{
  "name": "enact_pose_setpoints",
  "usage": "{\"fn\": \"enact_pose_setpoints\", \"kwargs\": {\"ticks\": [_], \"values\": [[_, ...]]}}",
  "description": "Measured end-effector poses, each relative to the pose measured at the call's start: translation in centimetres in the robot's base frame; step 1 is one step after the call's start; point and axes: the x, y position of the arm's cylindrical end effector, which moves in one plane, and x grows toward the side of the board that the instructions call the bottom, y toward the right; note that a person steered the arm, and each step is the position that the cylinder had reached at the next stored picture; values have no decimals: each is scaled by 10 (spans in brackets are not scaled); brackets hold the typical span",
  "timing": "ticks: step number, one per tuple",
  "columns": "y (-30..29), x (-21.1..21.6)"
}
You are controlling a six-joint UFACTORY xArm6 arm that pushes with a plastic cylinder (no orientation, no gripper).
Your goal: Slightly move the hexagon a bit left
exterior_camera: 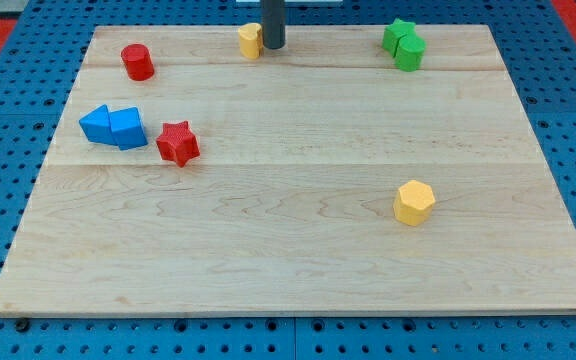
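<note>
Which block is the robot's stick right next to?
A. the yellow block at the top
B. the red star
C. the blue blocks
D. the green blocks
A. My tip sits right beside the small yellow block at the view's top, on its right side; the yellow hexagon lies far off toward the bottom right.

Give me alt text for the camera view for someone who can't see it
My tip rests at the view's top, touching a yellow block, far from the yellow hexagon at lower right. On the wooden board also sit a red cylinder, blue blocks, a red star and green blocks.
</note>
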Motion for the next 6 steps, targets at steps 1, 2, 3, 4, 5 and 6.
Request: {"fn": "enact_pose_setpoints", "kwargs": {"ticks": [1, 2, 3, 4, 5, 6], "values": [[77, 46], [155, 114], [253, 192], [270, 297], [211, 323], [144, 254]]}}
